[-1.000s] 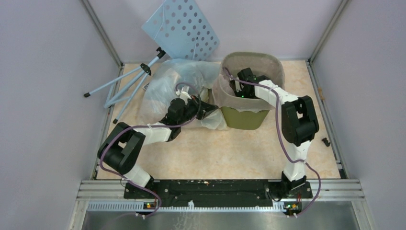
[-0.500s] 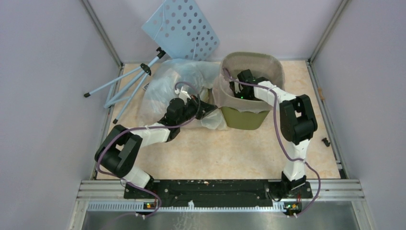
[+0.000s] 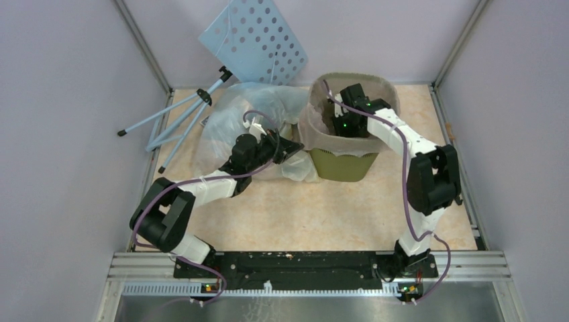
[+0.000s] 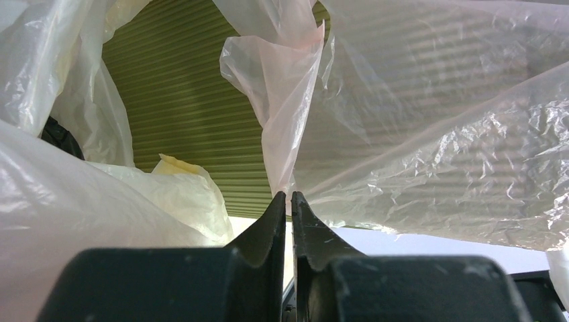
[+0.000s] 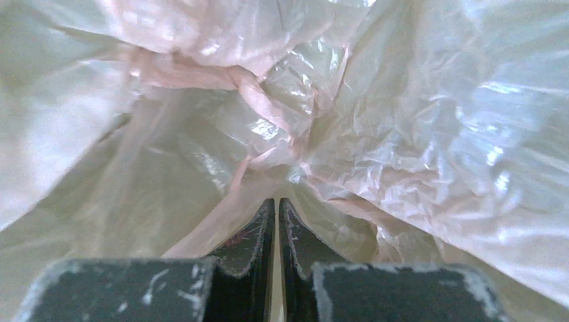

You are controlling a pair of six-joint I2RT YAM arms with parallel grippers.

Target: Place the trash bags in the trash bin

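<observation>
The olive-green mesh trash bin point(image 3: 342, 165) stands at the back middle of the table. A pale pink-beige trash bag point(image 3: 310, 127) is draped over its rim and lines its inside. My left gripper point(image 3: 293, 149) is just left of the bin. It is shut on a hanging strip of the pink bag point(image 4: 285, 114), with the bin wall point(image 4: 181, 100) close behind. My right gripper point(image 3: 337, 124) reaches down inside the bin and is shut on nothing, above gathered folds of the pink bag point(image 5: 268, 127). Clear-whitish bags point(image 3: 241, 117) are heaped left of the bin. A yellowish bag point(image 4: 188, 191) lies below the left gripper point(image 4: 288, 196).
A blue perforated board point(image 3: 255, 39) on pale blue tripod legs point(image 3: 176, 117) leans in the back left corner, behind the bag heap. A small black piece point(image 3: 457, 198) lies at the table's right edge. Pale lavender-grey walls close in the table on three sides.
My right arm's elbow has swung out to the right, and its gripper has risen inside the bin. My left gripper has barely moved and still holds the bag.
</observation>
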